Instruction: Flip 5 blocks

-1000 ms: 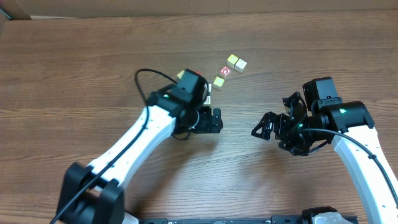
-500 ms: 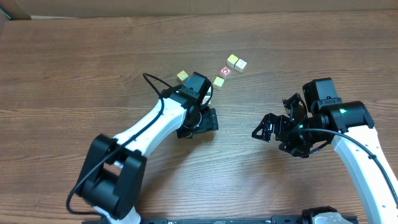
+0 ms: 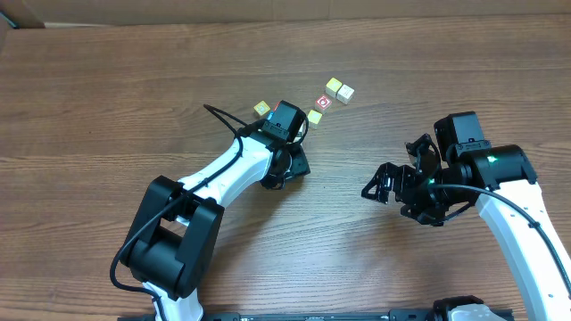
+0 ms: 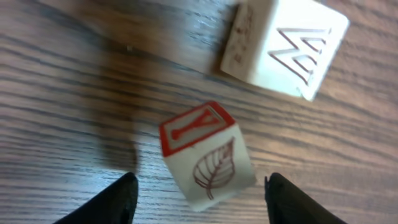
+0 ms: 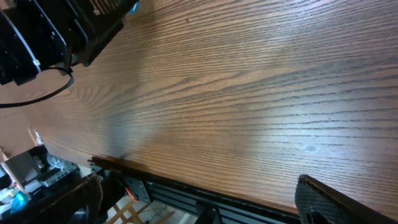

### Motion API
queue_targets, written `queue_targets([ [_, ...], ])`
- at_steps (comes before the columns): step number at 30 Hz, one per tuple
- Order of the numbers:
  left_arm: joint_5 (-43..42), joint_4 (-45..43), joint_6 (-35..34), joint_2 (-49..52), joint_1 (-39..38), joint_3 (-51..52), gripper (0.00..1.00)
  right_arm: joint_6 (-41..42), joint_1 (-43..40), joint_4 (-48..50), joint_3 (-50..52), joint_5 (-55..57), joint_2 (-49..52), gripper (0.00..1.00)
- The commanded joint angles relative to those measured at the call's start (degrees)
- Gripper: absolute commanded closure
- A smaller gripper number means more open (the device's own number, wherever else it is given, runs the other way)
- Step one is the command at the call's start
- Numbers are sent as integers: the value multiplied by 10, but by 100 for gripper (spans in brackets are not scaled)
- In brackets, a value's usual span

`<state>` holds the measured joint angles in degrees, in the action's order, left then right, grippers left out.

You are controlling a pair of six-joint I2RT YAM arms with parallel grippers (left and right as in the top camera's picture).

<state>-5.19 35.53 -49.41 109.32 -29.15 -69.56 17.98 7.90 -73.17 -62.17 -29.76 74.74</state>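
Note:
In the left wrist view a cream block [image 4: 208, 155] with a red Y on top and a red leaf on its side stands on the wood. It sits between the fingertips of my left gripper [image 4: 202, 193], which is open, with a gap on each side of the block. A second cream block [image 4: 283, 46] marked M lies just beyond. From overhead the left gripper [image 3: 291, 164] covers these two. Several more blocks lie nearby: one [image 3: 261, 109] to its left, one [image 3: 315, 117], a red-faced one [image 3: 323, 102] and a pair [image 3: 339, 89]. My right gripper [image 3: 393, 183] is open and empty.
The brown wooden table [image 3: 107, 107] carries everything. In the right wrist view the table's front edge [image 5: 186, 183] shows, with metal framing below it. Metal equipment shows at the far left.
My left gripper has swung round and drawn in closer to the blocks, and its jaws have narrowed round the leaf block. The right arm has not moved.

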Motion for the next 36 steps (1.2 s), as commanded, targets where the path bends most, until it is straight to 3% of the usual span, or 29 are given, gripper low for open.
queue_targets([
  [1,29,-3,-25,1,3,-13,51,-4,-1,0,-16,12,-3,0],
  [8,56,-2,-34,1,3,-13,59,-4,-1,-1,-16,12,-3,0],
  [13,66,0,-34,1,4,-13,78,-4,-1,-1,-16,12,-3,0],
  [21,71,19,-33,1,4,-13,95,-4,-1,-5,-16,12,-3,0],
  [29,66,59,-23,1,6,-13,96,-4,-1,-7,-16,12,-3,0],
  [36,41,113,71,-2,4,-15,95,-4,-1,-7,-16,12,-3,0],
])
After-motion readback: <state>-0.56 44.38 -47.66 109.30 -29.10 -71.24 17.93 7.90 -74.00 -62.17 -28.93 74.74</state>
